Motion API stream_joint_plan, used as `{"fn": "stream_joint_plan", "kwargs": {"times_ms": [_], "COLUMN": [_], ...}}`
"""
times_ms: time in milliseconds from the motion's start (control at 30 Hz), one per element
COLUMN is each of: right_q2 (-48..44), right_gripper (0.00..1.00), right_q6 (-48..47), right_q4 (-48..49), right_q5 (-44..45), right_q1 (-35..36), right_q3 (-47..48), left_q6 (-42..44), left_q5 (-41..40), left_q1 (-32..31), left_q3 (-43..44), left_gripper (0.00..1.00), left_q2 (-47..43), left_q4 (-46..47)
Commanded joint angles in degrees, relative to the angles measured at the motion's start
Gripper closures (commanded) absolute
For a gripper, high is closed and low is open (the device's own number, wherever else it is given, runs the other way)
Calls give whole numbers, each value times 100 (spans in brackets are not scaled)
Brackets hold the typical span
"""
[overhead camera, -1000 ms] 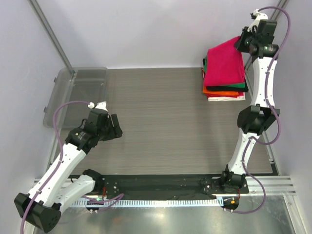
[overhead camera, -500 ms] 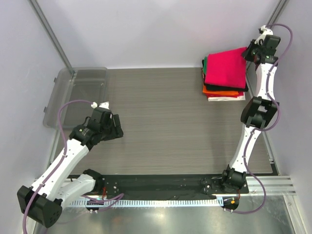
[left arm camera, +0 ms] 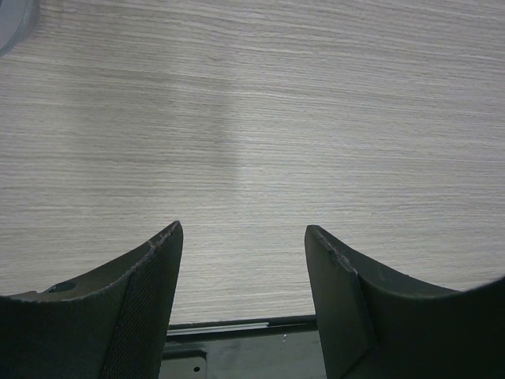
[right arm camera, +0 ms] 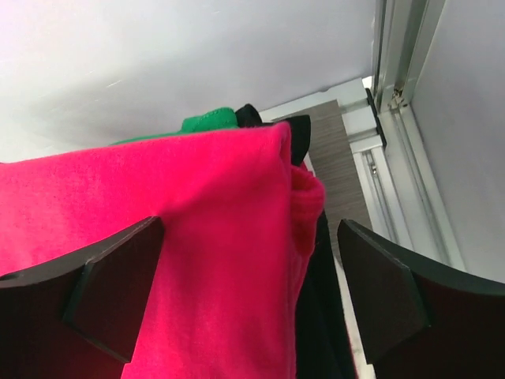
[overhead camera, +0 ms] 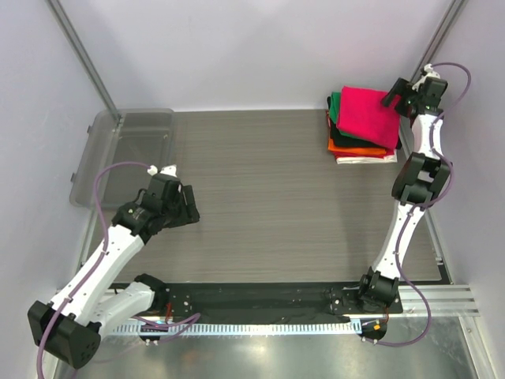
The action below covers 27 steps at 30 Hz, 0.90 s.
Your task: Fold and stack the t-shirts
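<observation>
The folded crimson-pink t-shirt [overhead camera: 365,115] [right arm camera: 213,237] lies on top of the stack at the table's far right. Under it show the edges of the green [overhead camera: 334,105] [right arm camera: 207,122], black [overhead camera: 345,142] [right arm camera: 319,316], orange [overhead camera: 355,150] and white [overhead camera: 364,159] t-shirts. My right gripper [overhead camera: 393,94] [right arm camera: 251,225] hangs at the stack's far right corner, open, jaws wide either side of the pink cloth's edge without pinching it. My left gripper [overhead camera: 192,207] [left arm camera: 243,229] stands open over bare table at the near left, holding nothing.
A clear plastic tub [overhead camera: 126,150] sits at the table's far left edge. A metal frame post and rail [right arm camera: 398,55] run close beside the stack on the right. The black base rail [left arm camera: 237,347] lies nearer the front than the left gripper.
The right gripper opened and let go of the pink t-shirt, which settled flat onto the stack from its raised tilt. The left arm shifted slightly, then held still.
</observation>
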Motion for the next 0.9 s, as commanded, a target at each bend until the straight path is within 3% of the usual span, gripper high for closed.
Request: {"fn": "stream_joint_plan", "kwargs": {"times_ms": [0,167,333,367,467,633,867], "right_q2": [-981,-1851,-2949,-3595,-4320,-6382,-8266], "right_gripper": [0,0,0,0,0,0,0], "right_q6": [383,735,1060,1357,1509,2054,2396], "right_q4": [525,455,165,165,165,761,428], "right_q5": [224,812,805,405,33,-503,-443], "right_q1": [40,40,40,49,84,365,1410], "right_q3": [-140,-351,-833,-1435,-2247,-5040,-7318], "left_q6": [69,69,60,60,34,-106,42], "left_q5": [19,-25,-69,-156,-227,-569,-1167], "left_q1": [-12,-20,-12,-12,-12,-12,-12], "left_q3": [-10,-19,-28,-36,-45,-98,-361], "left_gripper": [36,34,28,26,26,25,18], "left_q2": [-199,-488,-813,-1058,-1200,-1710,-2176], "left_q4": [159,167,185,202,211,246,545]}}
